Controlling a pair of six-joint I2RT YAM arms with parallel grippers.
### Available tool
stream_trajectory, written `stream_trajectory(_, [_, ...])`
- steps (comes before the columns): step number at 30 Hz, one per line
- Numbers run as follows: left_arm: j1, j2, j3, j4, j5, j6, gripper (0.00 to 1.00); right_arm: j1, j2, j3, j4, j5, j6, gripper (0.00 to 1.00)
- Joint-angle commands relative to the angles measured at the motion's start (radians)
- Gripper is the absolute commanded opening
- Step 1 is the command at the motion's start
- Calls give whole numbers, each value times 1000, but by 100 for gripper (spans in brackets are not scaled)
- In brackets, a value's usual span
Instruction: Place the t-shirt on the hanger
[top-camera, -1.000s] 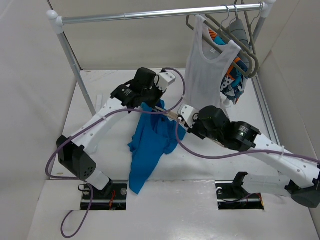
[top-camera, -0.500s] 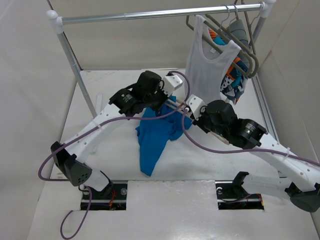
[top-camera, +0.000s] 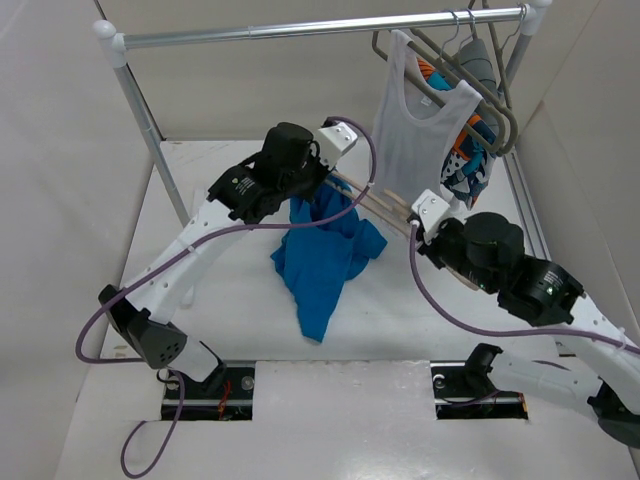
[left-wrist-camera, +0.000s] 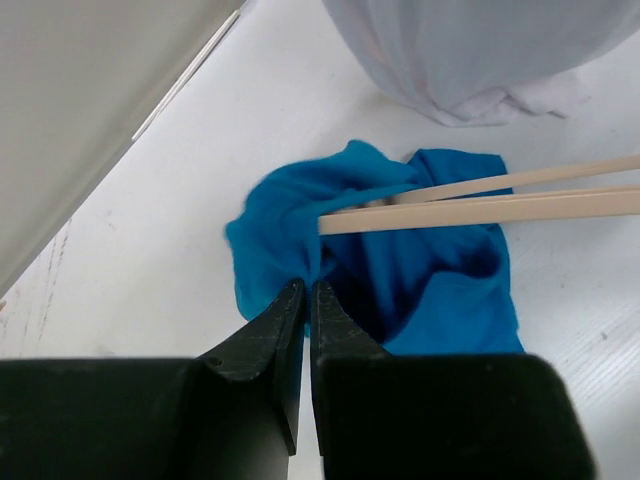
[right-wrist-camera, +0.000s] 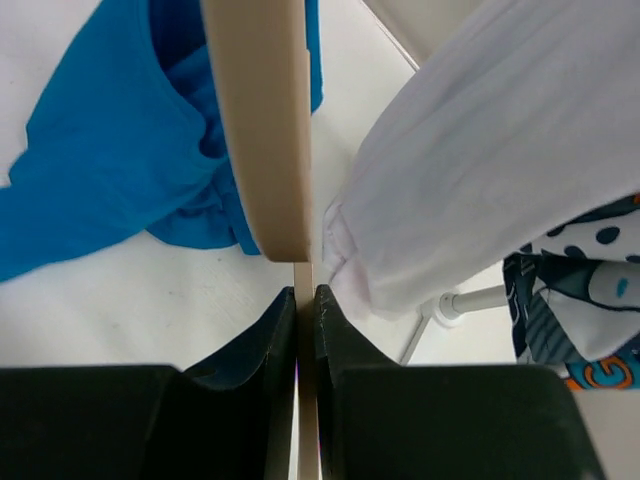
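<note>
The blue t-shirt (top-camera: 322, 262) hangs in a bunch down to the table, draped over one end of the pale beige wooden hanger (top-camera: 377, 203). My left gripper (top-camera: 322, 190) is shut on a fold of the t-shirt's upper edge; in the left wrist view the closed tips (left-wrist-camera: 307, 287) pinch blue cloth (left-wrist-camera: 430, 290) below the hanger's bars (left-wrist-camera: 500, 205). My right gripper (top-camera: 421, 228) is shut on the hanger near its middle; in the right wrist view it (right-wrist-camera: 305, 292) clamps a thin bar below the wide hanger arm (right-wrist-camera: 258, 120), which runs into the t-shirt (right-wrist-camera: 100, 170).
A metal clothes rail (top-camera: 300, 28) spans the back, with its left post (top-camera: 150, 130) slanting down to the table. A white tank top (top-camera: 405, 130) and a patterned garment (top-camera: 470, 165) hang on grey hangers (top-camera: 478, 75) at the right, close to the right gripper. Walls enclose the table.
Both grippers have risen and moved toward the back. The right arm has swung right, the hanger now reaches further into the shirt, and the shirt still hangs down to the table.
</note>
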Motion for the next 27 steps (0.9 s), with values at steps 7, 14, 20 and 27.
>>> stream_trajectory(7, [-52, -2, 76, 17, 59, -19, 0, 17, 105, -58, 292, -80, -11, 0])
stream_trajectory(14, [-52, -32, 31, 2, 171, 57, 0, 17, 186, -93, 410, -242, -126, 0])
stream_trajectory(20, [-52, -128, -75, -72, 370, 181, 0, -87, 168, -160, 527, -369, -155, 0])
stream_trajectory(27, [-52, -209, -197, -74, 486, 212, 11, -165, 197, -211, 641, -615, -218, 0])
